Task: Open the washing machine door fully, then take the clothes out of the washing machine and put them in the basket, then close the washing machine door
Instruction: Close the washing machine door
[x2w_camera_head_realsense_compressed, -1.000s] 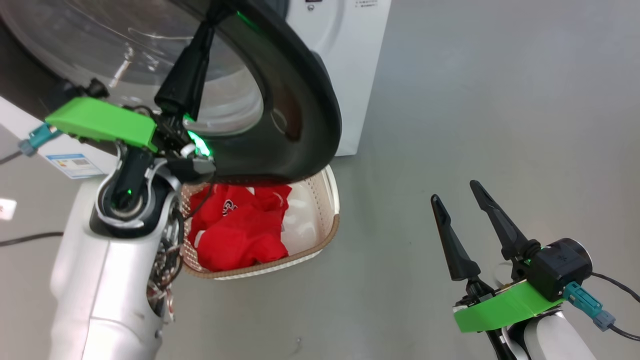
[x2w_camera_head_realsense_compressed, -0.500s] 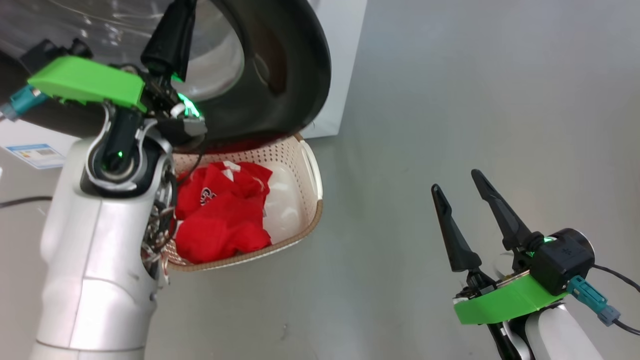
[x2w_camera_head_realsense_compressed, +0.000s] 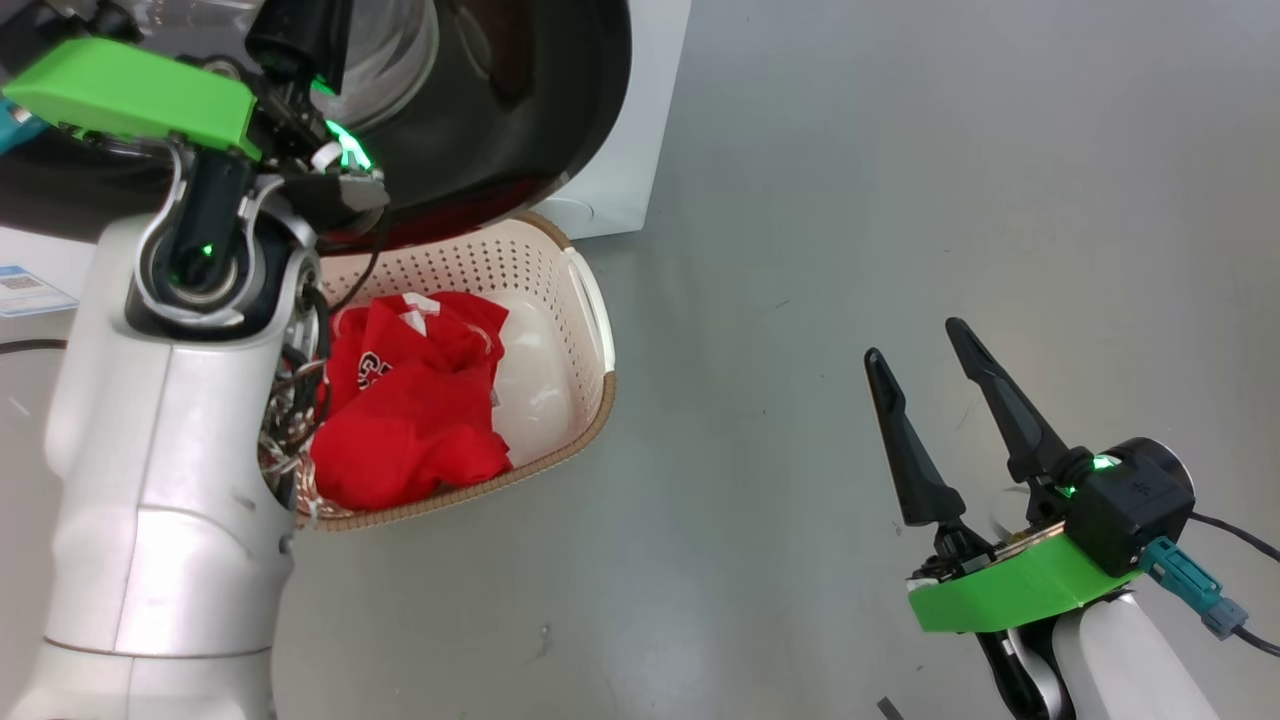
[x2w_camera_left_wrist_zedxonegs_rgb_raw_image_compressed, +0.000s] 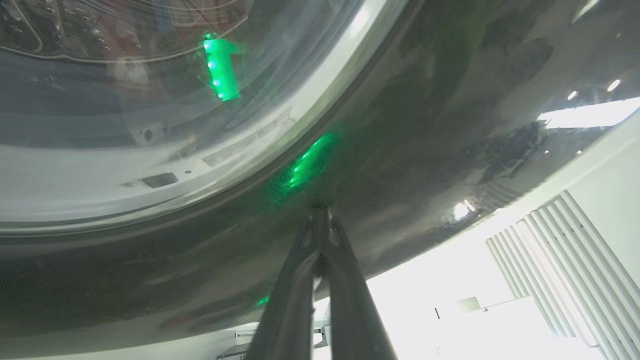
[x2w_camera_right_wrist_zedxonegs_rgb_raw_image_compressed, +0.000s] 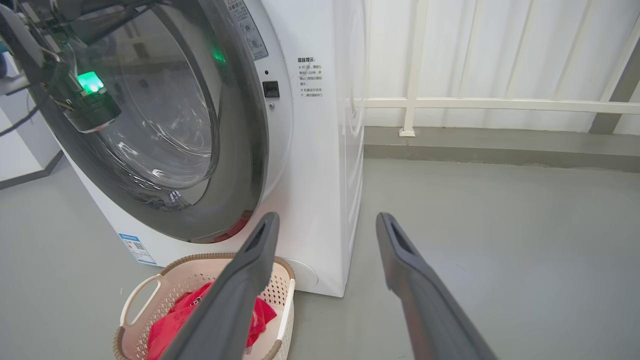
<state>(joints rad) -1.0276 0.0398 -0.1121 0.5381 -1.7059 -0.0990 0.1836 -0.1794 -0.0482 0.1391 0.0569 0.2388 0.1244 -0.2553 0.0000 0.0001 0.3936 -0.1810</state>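
A: Count of clothes (x2w_camera_head_realsense_compressed: 410, 400)?
B: One red garment with white lettering, bunched inside the basket (x2w_camera_head_realsense_compressed: 590, 400) toward its nine o'clock side in the head view. Bare cream bottom at the three o'clock side.
A: Baskets?
B: One, on the grey floor (x2w_camera_head_realsense_compressed: 850, 200), at nine o'clock of the head view, just below the washing machine door (x2w_camera_head_realsense_compressed: 520, 120).
A: Doors and machines?
B: One of each. Glossy black ring around clear glass, at eleven o'clock, overhanging the basket's far rim. White washing machine (x2w_camera_head_realsense_compressed: 625, 150) behind it, at twelve. Not shut: it stands open.
A: Claws?
B: Two. On the left gripper (x2w_camera_left_wrist_zedxonegs_rgb_raw_image_compressed: 320, 212), fingers pressed together, tips against the door's black ring, at five o'clock of the glass in the left wrist view. On the right gripper (x2w_camera_head_realsense_compressed: 909, 337), fingers spread wide and empty, over bare floor at four o'clock, well apart from basket and door.
A: Anything further out?
B: One small blue sticker (x2w_camera_right_wrist_zedxonegs_rgb_raw_image_compressed: 137, 247) on the machine's front, at ten o'clock from the basket in the right wrist view. One white railing (x2w_camera_right_wrist_zedxonegs_rgb_raw_image_compressed: 475, 104) at one o'clock there.
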